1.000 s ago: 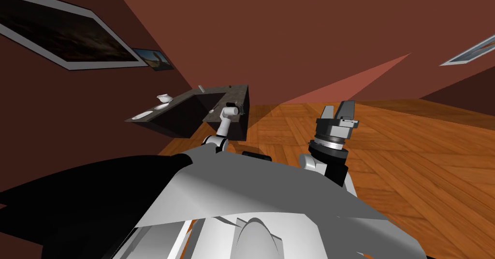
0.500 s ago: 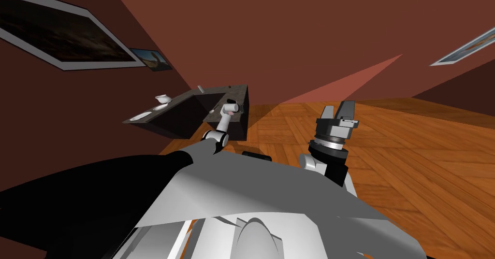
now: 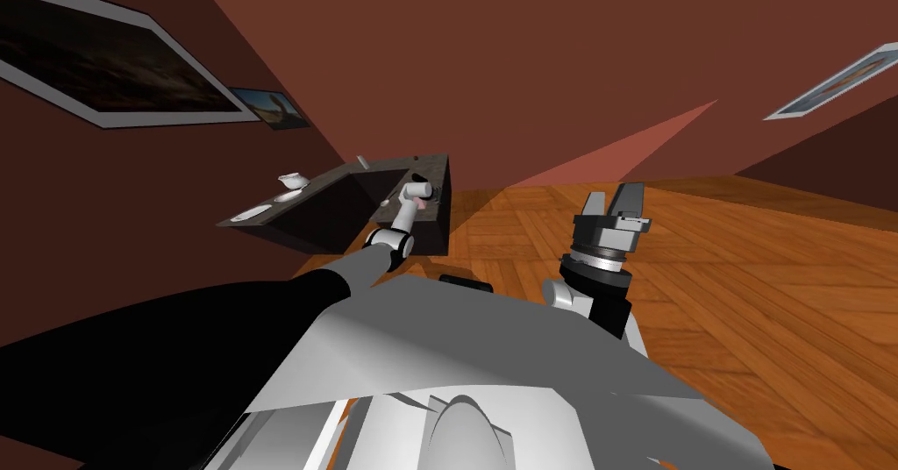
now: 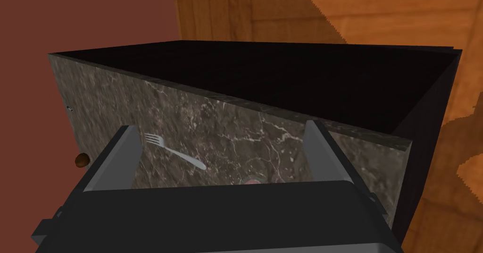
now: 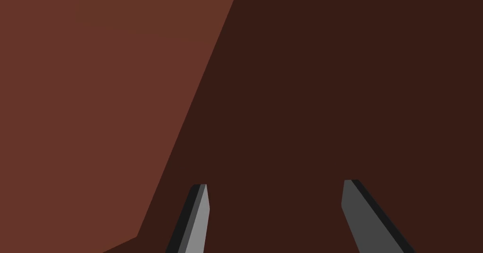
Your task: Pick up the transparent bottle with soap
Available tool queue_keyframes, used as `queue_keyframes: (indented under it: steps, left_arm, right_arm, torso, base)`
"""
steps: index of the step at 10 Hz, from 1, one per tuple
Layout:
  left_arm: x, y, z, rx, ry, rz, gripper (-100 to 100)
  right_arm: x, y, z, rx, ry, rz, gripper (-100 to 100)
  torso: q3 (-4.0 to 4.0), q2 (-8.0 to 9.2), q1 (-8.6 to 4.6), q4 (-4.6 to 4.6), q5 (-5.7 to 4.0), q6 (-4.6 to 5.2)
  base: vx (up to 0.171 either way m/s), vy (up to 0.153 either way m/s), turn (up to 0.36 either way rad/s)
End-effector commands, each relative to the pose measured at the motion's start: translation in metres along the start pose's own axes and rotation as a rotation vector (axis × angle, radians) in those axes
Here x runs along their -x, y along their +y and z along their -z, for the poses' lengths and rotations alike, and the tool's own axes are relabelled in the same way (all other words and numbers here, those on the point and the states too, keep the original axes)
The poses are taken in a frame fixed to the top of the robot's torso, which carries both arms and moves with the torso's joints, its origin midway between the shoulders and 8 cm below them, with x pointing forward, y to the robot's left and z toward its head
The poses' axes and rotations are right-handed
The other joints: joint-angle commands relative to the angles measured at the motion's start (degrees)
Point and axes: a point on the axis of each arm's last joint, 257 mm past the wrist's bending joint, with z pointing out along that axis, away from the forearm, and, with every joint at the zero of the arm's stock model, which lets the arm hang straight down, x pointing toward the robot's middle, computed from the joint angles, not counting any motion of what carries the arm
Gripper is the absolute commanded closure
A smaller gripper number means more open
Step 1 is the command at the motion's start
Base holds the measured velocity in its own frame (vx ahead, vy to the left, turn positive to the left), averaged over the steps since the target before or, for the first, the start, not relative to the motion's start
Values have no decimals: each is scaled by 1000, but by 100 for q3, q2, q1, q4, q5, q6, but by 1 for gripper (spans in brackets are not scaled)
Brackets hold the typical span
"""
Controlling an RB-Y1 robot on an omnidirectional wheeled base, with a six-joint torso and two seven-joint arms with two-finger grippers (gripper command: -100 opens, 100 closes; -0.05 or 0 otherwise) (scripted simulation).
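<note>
left gripper (image 4: 219, 125) advanced over veined stone counter (image 4: 273, 122), blades apart; pinkish rounded bit, maybe bottle (image 4: 253, 181).

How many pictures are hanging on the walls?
3. A big dark picture hangs at the left, a small picture sits just beyond it, nearer the corner, and a third picture hangs far off at the right. More may hang outside the head view.

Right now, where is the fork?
In the left wrist view, the fork lies flat on the dark marbled counter, seen between the open fingers of the left gripper, close to one of them.
</note>
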Motion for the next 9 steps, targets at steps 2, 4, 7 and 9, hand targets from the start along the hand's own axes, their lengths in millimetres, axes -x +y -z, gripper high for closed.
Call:
queue_keyframes:
  steps: [2,4,7,9]
  left_arm:
    - [4,4,-5,33,-10,-9,-100]
    - [11,-1,-5,67,-26,-34,-100]
    - [22,-18,3,106,-51,-86,-100]
    - [29,-23,7,135,-65,-104,-100]
  right_arm:
    - [0,0,0,0,0,0,0]
    - [0,0,0,0,0,0,0]
    - [0,0,0,0,0,0,0]
    - [0,0,0,0,0,0,0]
  torso:
    - [0,0,3,-1,2,-1]
    - [-1,-2,4,0,1,0]
    - [-2,-3,10,-2,4,-3]
    - [0,1,12,-1,4,-3]
  base:
    - [-9,42,-22]
    - [-8,53,-43]
    - [-6,68,-49]
    - [-15,72,-36]
